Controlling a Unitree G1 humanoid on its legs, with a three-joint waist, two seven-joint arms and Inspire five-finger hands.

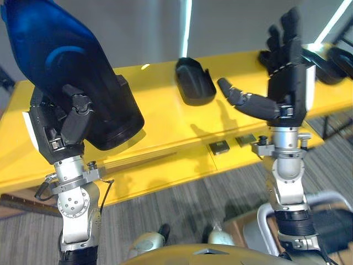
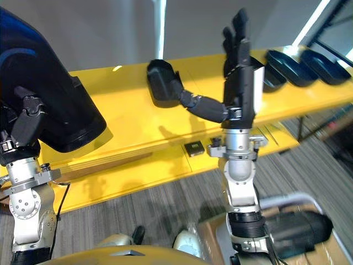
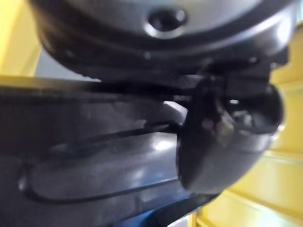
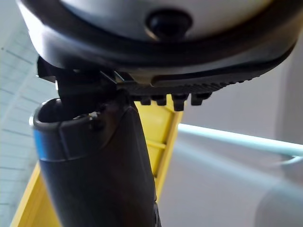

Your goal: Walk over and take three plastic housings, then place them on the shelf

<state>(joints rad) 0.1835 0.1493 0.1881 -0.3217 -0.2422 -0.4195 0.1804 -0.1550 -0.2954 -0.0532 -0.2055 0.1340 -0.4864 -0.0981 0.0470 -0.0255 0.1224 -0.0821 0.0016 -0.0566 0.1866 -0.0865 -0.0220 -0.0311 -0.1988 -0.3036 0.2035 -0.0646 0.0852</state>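
step: placing, by the look of it; one housing in hand, the shelf right ahead.
next move: calls for bringing the load down over the bare left stretch of the shelf, levelling it, then loosening the fingers once it rests.
left hand (image 1: 71, 118): nearest, clenched round the lower end of the held housing (image 1: 60, 61), thumb across its dark shell.
held housing, axis: raised above the shelf's left end; long axis steeply tilted, broad dark end low by the near edge, blue-lit end high and pointing away to the left.
right hand (image 1: 287, 80): released, carrying nothing, fingers straight up, thumb out toward the shelf's middle.
small dark parts (image 1: 219, 147): on the lower ledge under the near edge, apart from both hands.
yellow shelf (image 1: 165, 124): long board running left to right.
lying housing (image 1: 194, 81): mid-shelf toward the far edge; long axis roughly near to far, slightly slanted.
further housings (image 2: 300, 66): side by side at the far right end.
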